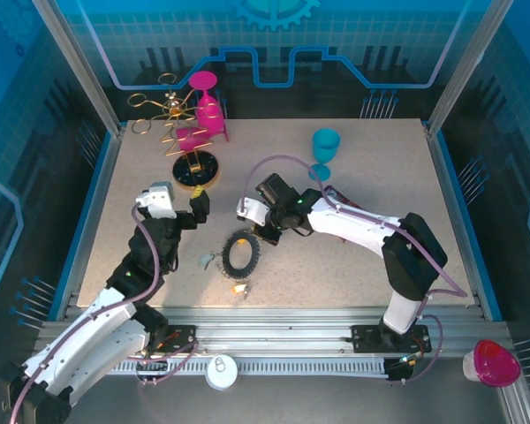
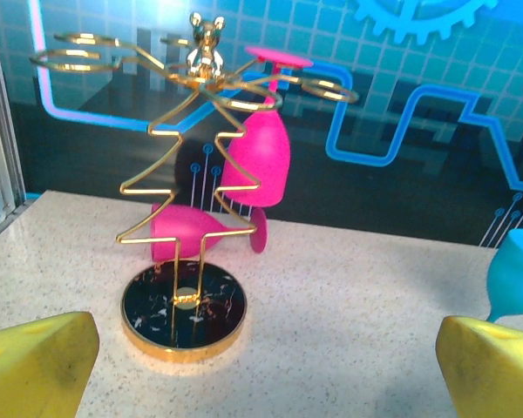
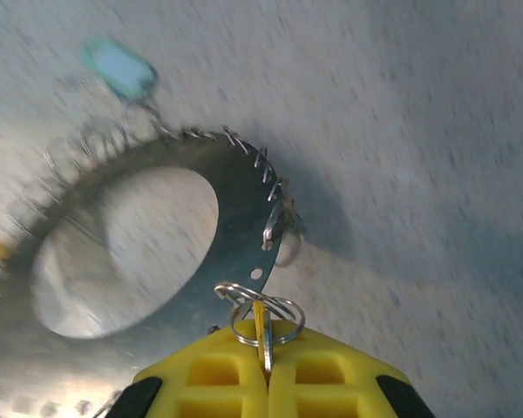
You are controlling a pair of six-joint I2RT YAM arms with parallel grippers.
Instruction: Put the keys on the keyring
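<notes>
The keyring sits tilted, one edge raised, at the middle of the table, a grey toothed band with small wire clips along its outer edge. My right gripper is shut on a small key with a yellow head and little split rings, held just above the ring's edge; from above that gripper hangs at the ring's upper right. Another yellow key lies just below the ring, and a teal-tagged one at its left side. My left gripper stands open and empty, its yellow fingers wide apart.
A gold wire stand with pink goblets stands at the back left, right ahead of the left gripper. A blue goblet stands at the back centre. Metal rails edge the table.
</notes>
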